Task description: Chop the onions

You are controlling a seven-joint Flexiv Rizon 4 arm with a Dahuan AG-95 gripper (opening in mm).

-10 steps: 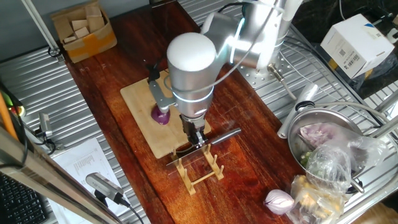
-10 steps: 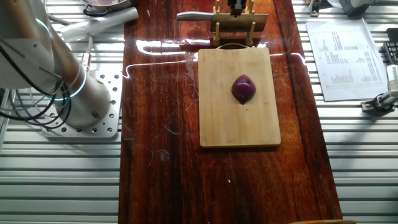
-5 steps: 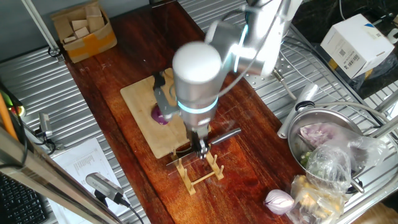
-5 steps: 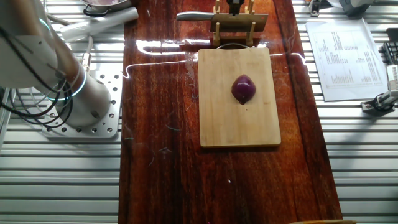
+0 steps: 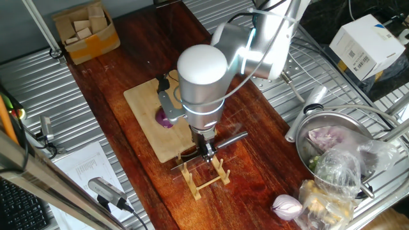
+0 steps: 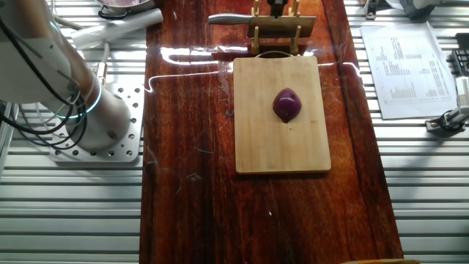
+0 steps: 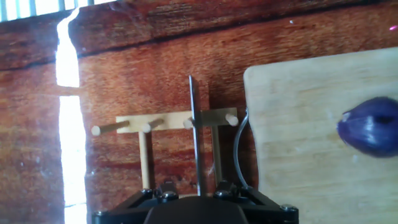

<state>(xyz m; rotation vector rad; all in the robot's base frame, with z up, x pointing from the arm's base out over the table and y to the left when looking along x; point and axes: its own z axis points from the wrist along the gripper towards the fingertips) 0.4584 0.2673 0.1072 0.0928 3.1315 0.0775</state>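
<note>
Gripper (image 5: 206, 152) stood at knife (image 7: 194, 127) on wooden rack (image 7: 163, 126); whether clamped or slack, cannot tell. Advice: draw the knife straight up — clear of the pegs — before swinging over. Onion (image 6: 286, 105) lay mid cutting board (image 6: 281, 147), beside the rack. Dark wood table (image 6: 187, 183), ridged metal around.

The onion (image 6: 286, 105) — small, dark purple, glossy (whole, uncut) — lies on the wooden cutting board (image 6: 278, 147).
</note>
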